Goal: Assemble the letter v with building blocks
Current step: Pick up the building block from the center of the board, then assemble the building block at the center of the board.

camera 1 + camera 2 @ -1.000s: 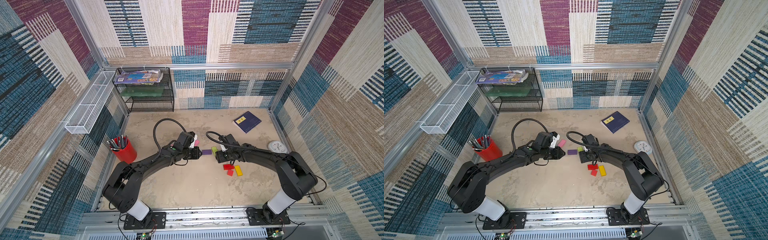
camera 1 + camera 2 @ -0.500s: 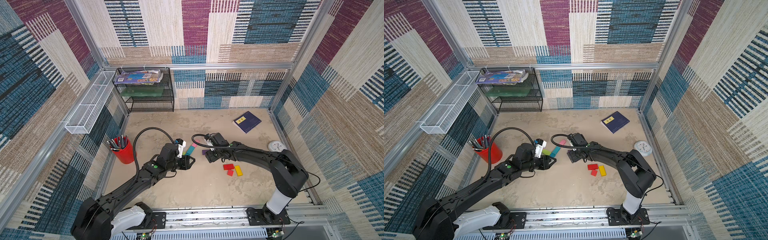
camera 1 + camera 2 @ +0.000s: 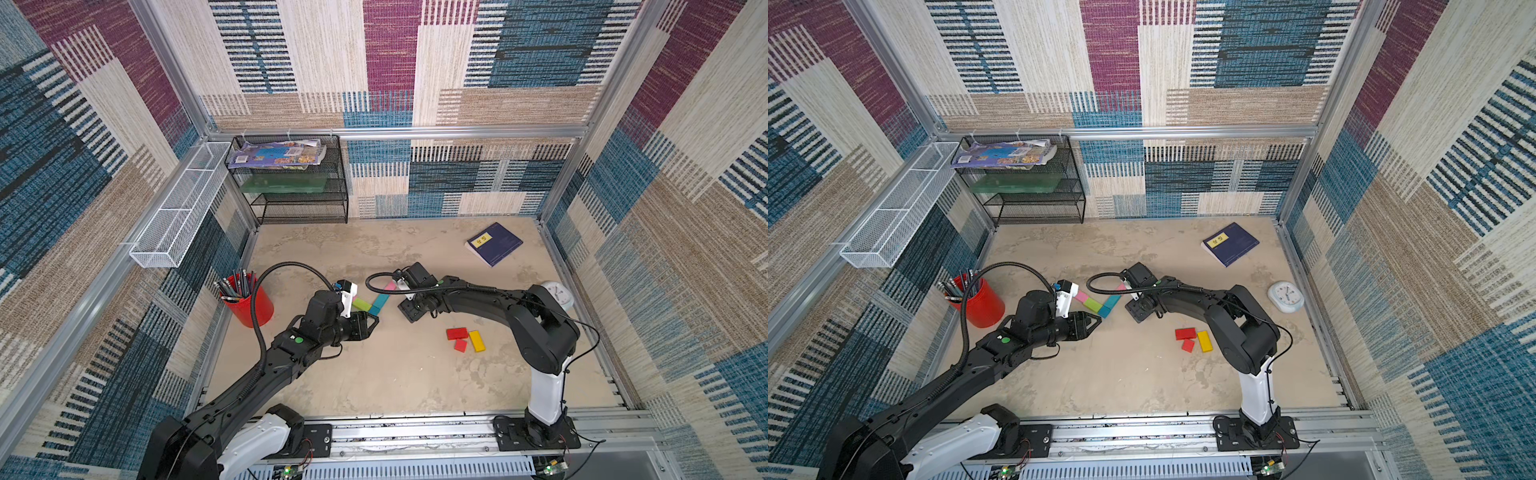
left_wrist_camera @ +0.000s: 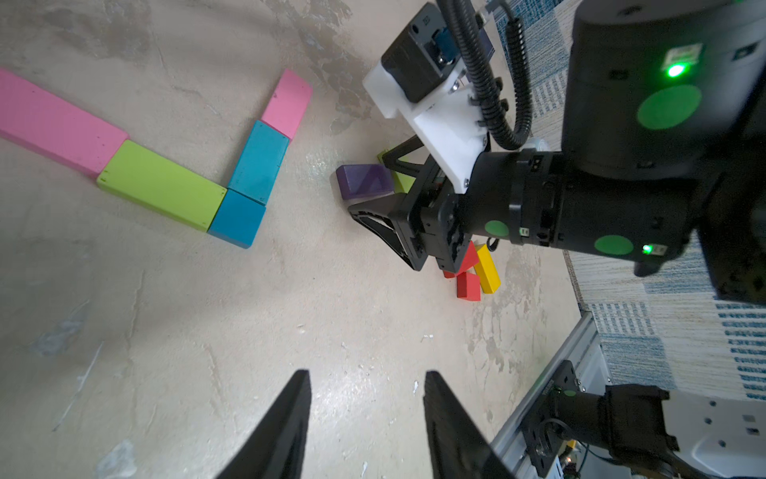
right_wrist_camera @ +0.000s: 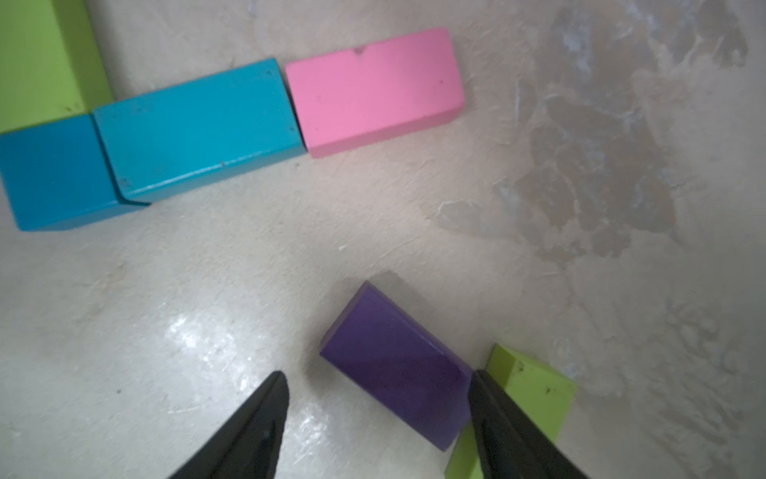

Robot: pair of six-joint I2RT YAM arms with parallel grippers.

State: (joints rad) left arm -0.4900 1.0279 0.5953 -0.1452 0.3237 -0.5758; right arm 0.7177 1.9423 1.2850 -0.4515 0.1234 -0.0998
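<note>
1. letter v (image 3: 1104,309): five blocks lying flat, end to end, a little left of mid-table in both top views, point facing near.
 - left arm: long pink block (image 4: 58,120), lime green block (image 4: 161,184)
 - point: teal square block (image 4: 237,217)
 - right arm: teal block (image 4: 259,161), short pink block (image 4: 287,103)
2. left gripper (image 4: 367,381): jaws spread, nothing between them. It hangs over bare table (image 4: 186,331), just near of the v's point.
3. right gripper (image 5: 377,381): jaws spread, low, just right of the v. The purple block (image 5: 398,369) lies between them. One finger sits at its end, between it and a small lime green block (image 5: 530,385); the other stands apart from it.
4. spares: two red blocks (image 3: 457,333) and a yellow block (image 3: 476,340), clustered right of centre, nearer than the v.
5. other: dark blue book (image 3: 494,244) far right; clock (image 3: 559,295) at the right edge; red cup (image 3: 249,307) at the left edge.
</note>
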